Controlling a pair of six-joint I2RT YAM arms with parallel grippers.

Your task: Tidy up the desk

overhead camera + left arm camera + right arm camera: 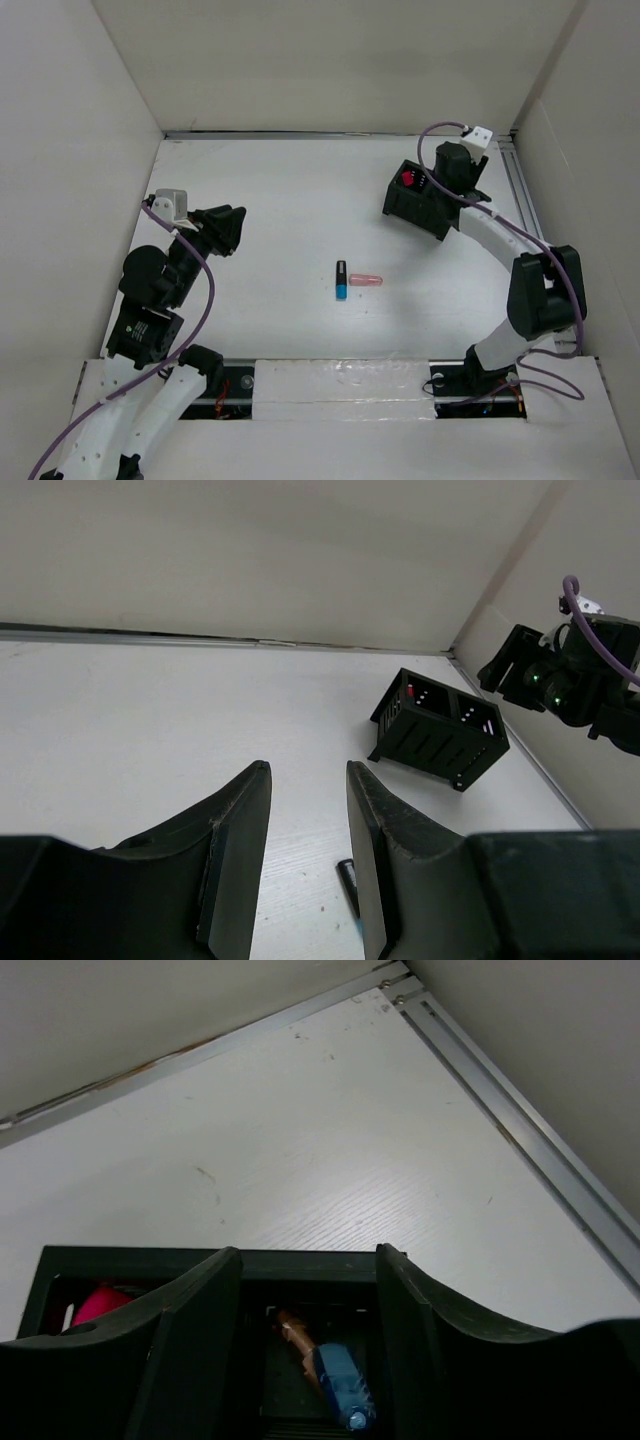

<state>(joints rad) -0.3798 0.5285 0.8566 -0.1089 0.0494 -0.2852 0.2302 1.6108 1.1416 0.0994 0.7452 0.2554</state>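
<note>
The organizer (415, 205), a black box of compartments, is seen standing on the desk (290, 190), which spreads out flat beneath it and far to its left. The right arm is raised at the elbow on the near side of the organizer, the forearm stretched toward it and the wrist tipped down right over the box. The right gripper (305, 1255) is held open just above the organizer's rim, its fingers (200, 1310) spread with nothing clamped between them. Down in the compartment framed by those fingers, a blue-capped item (340, 1380) is spotted; a red thing (98, 1303) is lodged in the next compartment. Well left of the organizer, the left arm is held high, and the left gripper (232, 228) is aimed toward the box, jaws parted and empty. Nearer than the organizer and a little to its left, a blue tube (341, 281) and a pink piece (367, 280) are laid just beside each other on the desk.
</note>
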